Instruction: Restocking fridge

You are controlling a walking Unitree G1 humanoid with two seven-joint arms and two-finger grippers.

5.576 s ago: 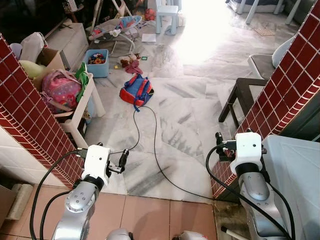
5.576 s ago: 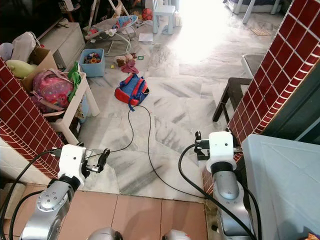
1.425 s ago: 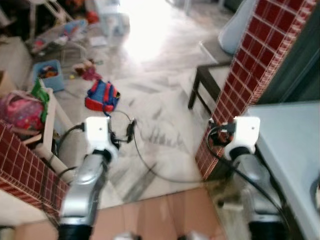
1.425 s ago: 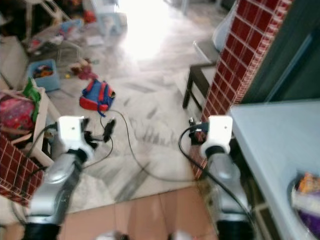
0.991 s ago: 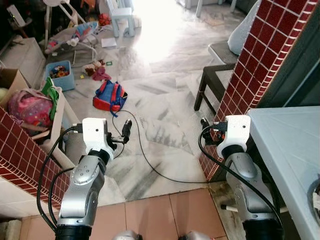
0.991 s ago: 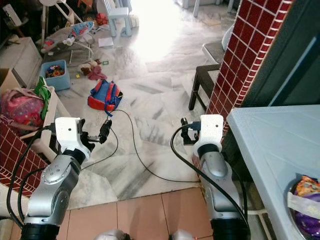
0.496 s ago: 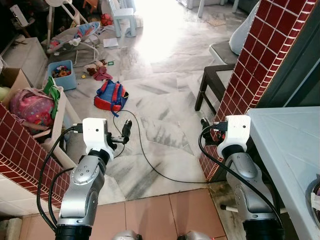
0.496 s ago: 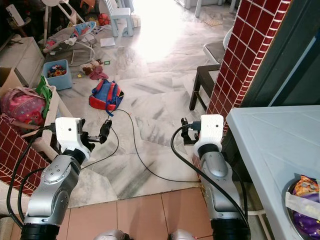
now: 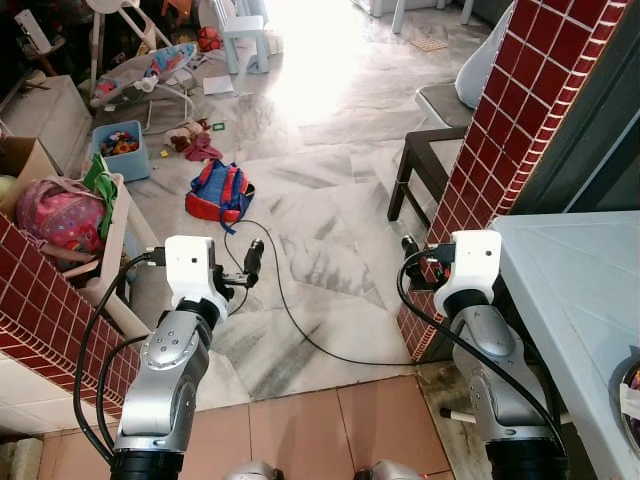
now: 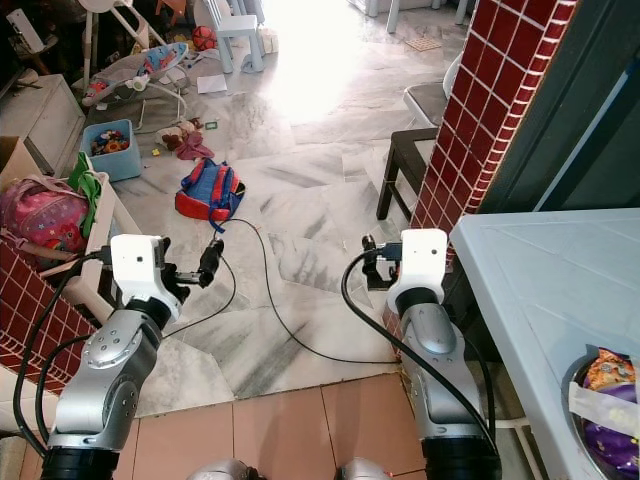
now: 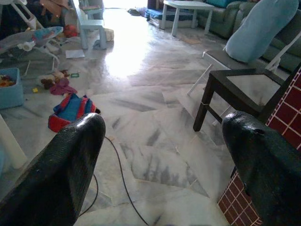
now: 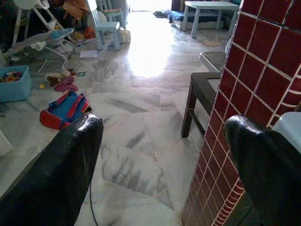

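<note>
both arms are being held forward at waist height over the marble floor [image 9: 330, 210], with the red-tiled pillar [image 9: 520, 110] serving as the landmark. the right gripper [image 12: 162, 160] is being held just beside the pillar's base, on its left; its two black fingers [image 12: 61, 174] are standing wide apart with nothing between them. the left gripper [image 11: 160, 160] is being held well left of the pillar, above a black cable [image 9: 290, 320] that is trailing across the floor; its fingers [image 11: 61, 169] are likewise spread wide and empty.

no fridge can be made out. the stock to be handled is lying in a metal bowl [image 10: 582, 395], cut by the frame edge, on the pale blue table that is adjoining the pillar on its right. the contents are being seen as crinkled packets: one orange and multicoloured at the top [image 10: 603, 372], one purple below [image 10: 610, 440], with a white strip [image 10: 600, 400] lying across them. labels are too small to be read.

a dark low table [image 9: 425, 165] is standing just beyond the pillar, near its far side. well left of the pillar, a red and blue backpack [image 9: 220, 192] is lying on the floor, a blue bin of toys [image 9: 124, 150] is standing beyond it, and a pink bag [image 9: 60, 215] is resting on a white rack [image 9: 118, 235] beside a second red-tiled wall [image 9: 45, 310].
</note>
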